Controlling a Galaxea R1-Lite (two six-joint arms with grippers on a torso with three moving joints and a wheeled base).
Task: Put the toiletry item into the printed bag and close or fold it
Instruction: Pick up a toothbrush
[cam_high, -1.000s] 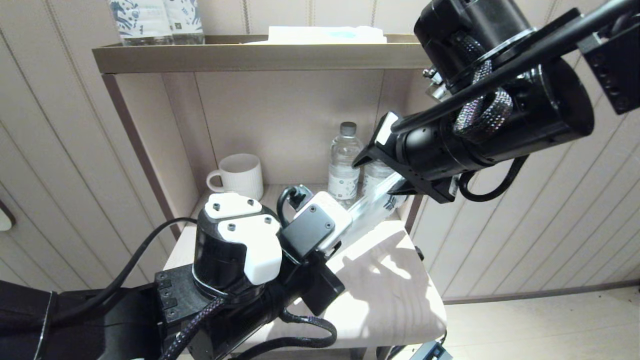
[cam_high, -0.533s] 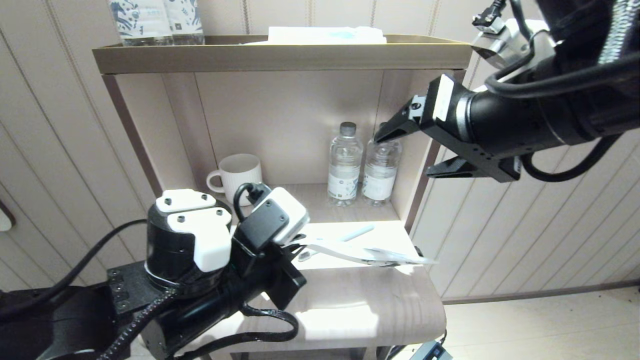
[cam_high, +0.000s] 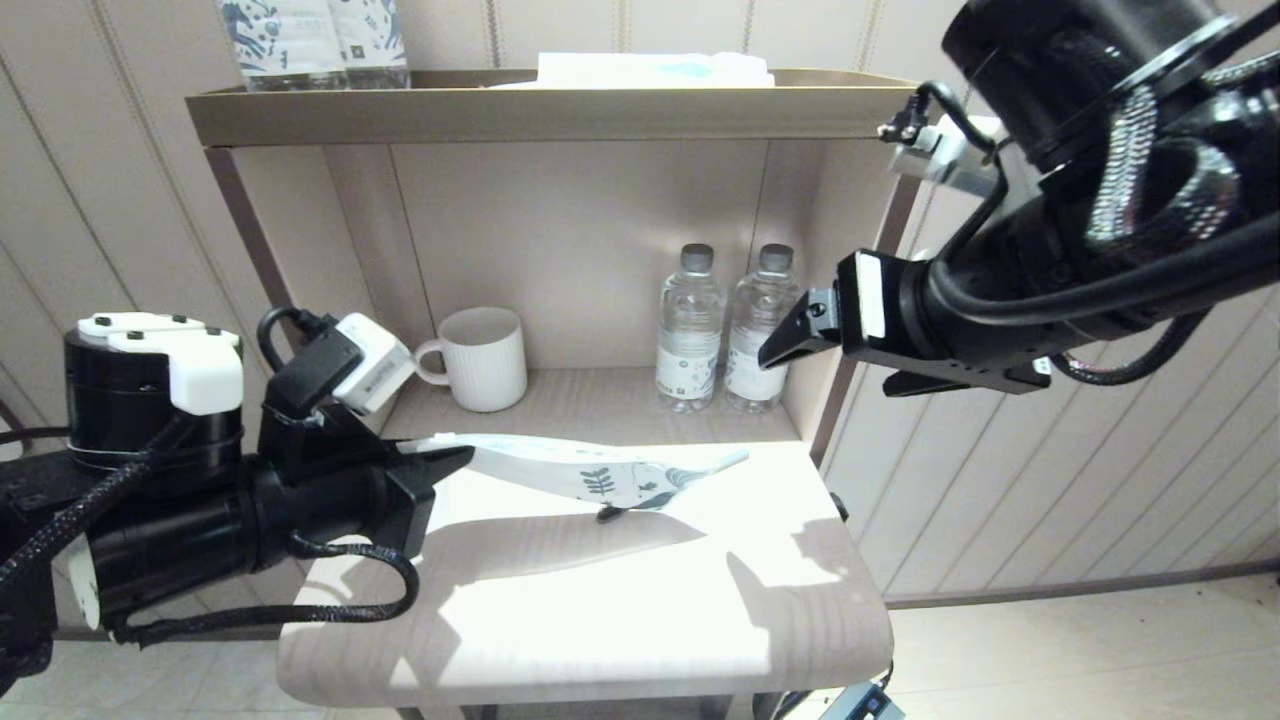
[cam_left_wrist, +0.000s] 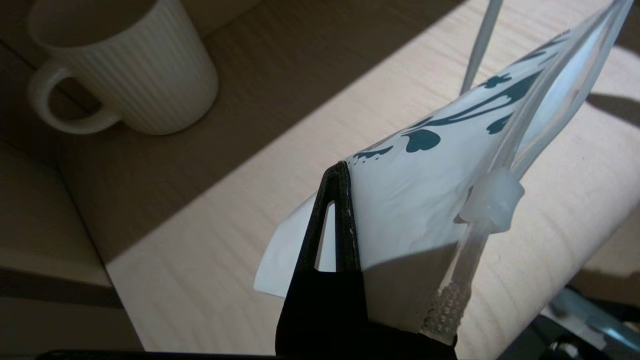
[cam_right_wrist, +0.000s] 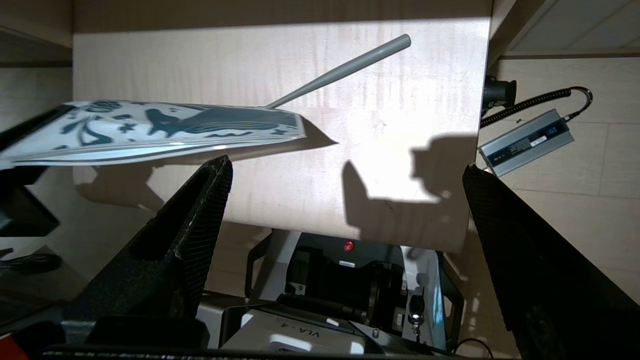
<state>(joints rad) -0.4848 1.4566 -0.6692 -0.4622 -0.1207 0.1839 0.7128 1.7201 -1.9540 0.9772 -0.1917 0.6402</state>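
**Bag pinched level, toothbrush beneath**

No readable writing on the task items. Left gripper (cam_high: 445, 462) is pinching the printed bag (cam_high: 570, 472), white with teal leaf print, lying level mid-frame, long axis left-right. Toothbrush (cam_high: 715, 466), slim and pale, is lying on the worktop beneath the bag, handle showing past its right end. Right gripper (cam_high: 835, 355), spread wide, is hovering upper right beside the bottles (cam_high: 722, 340).

The bag (cam_high: 590, 477) was white with a dark teal leaf and flower print at one end. The toothbrush (cam_right_wrist: 345, 67) was pale grey. The ribbed mug (cam_high: 485, 357) was cream, the worktop (cam_high: 620, 610) pale wood grain, and both pincers black.
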